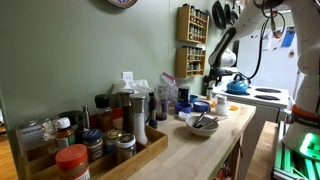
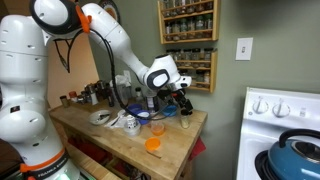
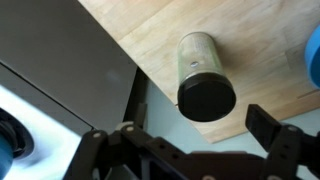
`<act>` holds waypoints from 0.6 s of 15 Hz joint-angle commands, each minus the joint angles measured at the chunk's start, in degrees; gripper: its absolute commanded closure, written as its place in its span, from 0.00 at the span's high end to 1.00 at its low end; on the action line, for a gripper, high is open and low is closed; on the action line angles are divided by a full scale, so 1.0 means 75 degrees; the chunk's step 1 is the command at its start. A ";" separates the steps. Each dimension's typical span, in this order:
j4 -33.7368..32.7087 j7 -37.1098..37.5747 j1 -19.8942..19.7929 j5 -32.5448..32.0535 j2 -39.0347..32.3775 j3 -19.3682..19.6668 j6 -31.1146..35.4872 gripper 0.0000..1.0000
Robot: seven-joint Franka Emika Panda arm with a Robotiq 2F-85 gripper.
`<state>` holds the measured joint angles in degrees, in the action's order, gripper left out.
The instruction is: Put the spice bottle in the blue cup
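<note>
Over the wooden surface (image 3: pixel 130 30), gripper (image 3: pixel 193 135) jaws wide apart, holding nothing; spice bottle (image 3: pixel 203 75) just ahead, untouched; stove (image 3: pixel 20 130) alongside.

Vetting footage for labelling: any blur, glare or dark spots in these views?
Wrist view: the slim black-lidded spice bottle is soft, the bright blue cup a blurred sliver at the edge. In an exterior view, the white stove is washed out by glare, the foreground red-lidded jar dim.
</note>
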<state>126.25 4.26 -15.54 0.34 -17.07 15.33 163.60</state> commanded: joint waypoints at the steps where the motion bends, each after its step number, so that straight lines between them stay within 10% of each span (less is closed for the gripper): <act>1: -0.0431 -0.0184 -0.0061 0.0052 -0.0465 -0.0026 -0.0134 0.93; 9: -0.0796 -0.0432 -0.0171 0.0189 -0.0739 -0.0232 -0.1123 0.31</act>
<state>121.86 2.88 -15.76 0.37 -21.71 14.61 158.10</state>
